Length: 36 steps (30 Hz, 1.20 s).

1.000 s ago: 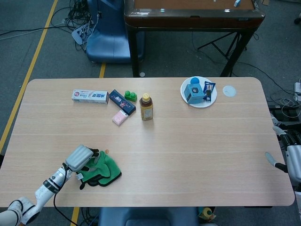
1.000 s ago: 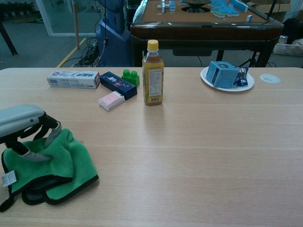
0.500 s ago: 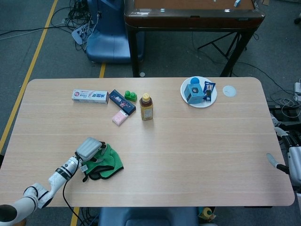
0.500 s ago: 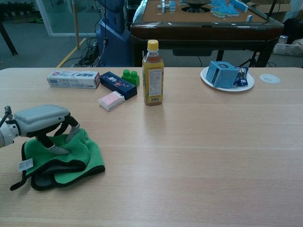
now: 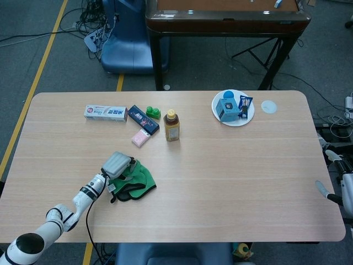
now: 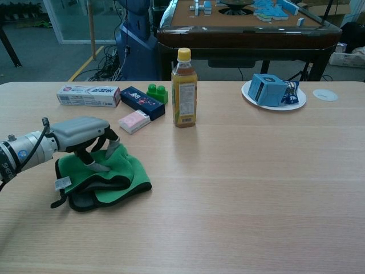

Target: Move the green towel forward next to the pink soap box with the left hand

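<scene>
The green towel (image 5: 138,182) (image 6: 117,180) lies bunched on the table, a little nearer than the pink soap box (image 5: 141,138) (image 6: 134,121). My left hand (image 5: 117,165) (image 6: 85,132) sits on the towel's far-left part and pinches its cloth between the fingertips. A short stretch of bare table separates towel and soap box. My right hand (image 5: 336,182) shows only partly at the table's right edge in the head view; its fingers are not clear.
Behind the soap box lie a toothpaste box (image 5: 105,112) (image 6: 88,95), a dark blue box (image 5: 143,118) (image 6: 142,102) and a green block (image 5: 153,112) (image 6: 157,93). A drink bottle (image 5: 171,125) (image 6: 184,87) stands right of them. A white plate (image 5: 247,118) (image 6: 275,106) with blue items is at far right.
My left hand has dragged the green towel forward and to the right across the table, closer to the pink soap box. The right hand has barely shifted.
</scene>
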Each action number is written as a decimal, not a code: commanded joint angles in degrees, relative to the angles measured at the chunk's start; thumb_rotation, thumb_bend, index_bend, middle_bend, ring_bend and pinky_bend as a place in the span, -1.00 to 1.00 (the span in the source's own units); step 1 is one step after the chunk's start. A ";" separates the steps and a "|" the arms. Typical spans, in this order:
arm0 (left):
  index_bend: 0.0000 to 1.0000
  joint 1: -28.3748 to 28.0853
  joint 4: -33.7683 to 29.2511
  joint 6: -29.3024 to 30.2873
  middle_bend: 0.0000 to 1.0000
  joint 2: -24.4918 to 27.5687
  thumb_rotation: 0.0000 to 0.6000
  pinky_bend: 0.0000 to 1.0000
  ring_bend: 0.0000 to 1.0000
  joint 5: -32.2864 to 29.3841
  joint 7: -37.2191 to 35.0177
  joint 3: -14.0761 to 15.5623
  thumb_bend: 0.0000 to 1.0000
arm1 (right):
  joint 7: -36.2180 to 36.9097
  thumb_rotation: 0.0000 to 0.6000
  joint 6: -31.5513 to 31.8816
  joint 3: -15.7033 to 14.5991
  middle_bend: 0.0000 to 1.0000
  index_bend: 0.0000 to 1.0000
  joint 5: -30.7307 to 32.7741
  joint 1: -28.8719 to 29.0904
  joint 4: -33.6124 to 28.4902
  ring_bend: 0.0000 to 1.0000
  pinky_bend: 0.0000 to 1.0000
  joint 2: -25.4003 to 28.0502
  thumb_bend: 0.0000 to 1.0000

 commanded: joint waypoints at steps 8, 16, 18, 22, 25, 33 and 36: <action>0.17 0.31 3.24 -1.09 0.26 1.49 1.00 0.55 0.32 -0.46 0.44 1.52 -0.54 | 0.38 1.00 -0.06 0.12 -0.32 -0.59 -0.41 0.18 0.42 -0.55 -0.46 -0.53 -0.44; 0.16 2.28 4.42 -2.09 0.26 4.85 1.00 0.55 0.32 -1.05 4.85 2.79 -0.55 | 0.48 1.00 -0.08 0.32 -0.32 -0.59 -1.26 0.65 0.40 -0.56 -0.46 -0.76 -0.44; 0.16 2.58 4.46 -2.20 0.26 5.56 1.00 0.55 0.32 -1.78 5.77 2.34 -0.54 | 0.44 1.00 0.03 0.29 -0.32 -0.59 -1.43 0.61 0.32 -0.55 -0.46 -0.73 -0.44; 0.15 2.84 2.55 0.20 0.26 6.79 1.00 0.55 0.31 -4.08 4.83 -0.26 -0.54 | 0.53 1.00 0.54 0.24 -0.32 -0.59 -1.63 0.34 0.26 -0.56 -0.46 -0.76 -0.44; 0.15 2.18 1.21 2.09 0.26 7.75 1.00 0.55 0.31 -5.24 5.48 -2.12 -0.54 | 0.61 1.00 0.78 0.07 -0.32 -0.59 -1.80 0.10 0.24 -0.55 -0.46 -0.76 -0.44; 0.14 -0.35 -3.44 3.38 0.26 9.33 1.00 0.55 0.31 -7.87 6.70 -6.09 -0.54 | 0.76 1.00 1.78 -0.30 -0.31 -0.59 -2.43 -0.66 0.11 -0.56 -0.46 -0.64 -0.44; 0.14 -1.77 -2.59 1.35 0.25 8.56 1.00 0.55 0.30 -8.37 8.54 -6.49 -0.54 | 0.80 1.00 1.81 -0.42 -0.31 -0.59 -2.41 -0.83 0.09 -0.56 -0.46 -0.61 -0.44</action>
